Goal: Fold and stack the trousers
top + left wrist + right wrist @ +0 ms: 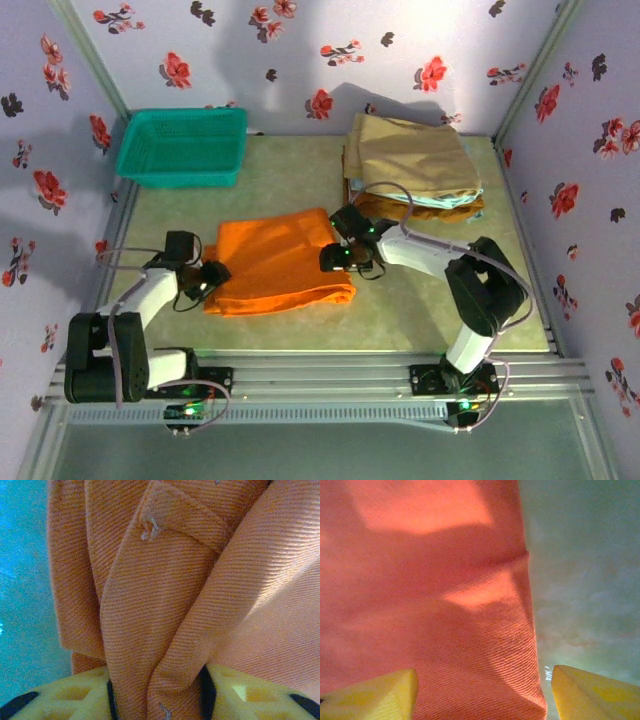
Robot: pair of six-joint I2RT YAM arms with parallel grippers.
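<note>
Lifting now risks unfolding the orange trousers (280, 262), folded mid-table (400, 320) between the arms, since the left gripper (155, 692) is still closing around only one bunched edge fold while the right gripper (482, 692) gapes, astride the opposite edge.

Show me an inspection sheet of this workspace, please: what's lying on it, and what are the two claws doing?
Surface: greenish table mat, flat.
Job's things: orange trousers, folded, lying mid-table.
Clutter: teal basket at the far left; pile of folded garments, tan on top, at the far right.
Grippers: left gripper half open, closing around the trousers' left edge; right gripper open at their right edge.
Cables: grey cables loop along each arm.
Surroundings: flower-patterned walls on three sides.
</note>
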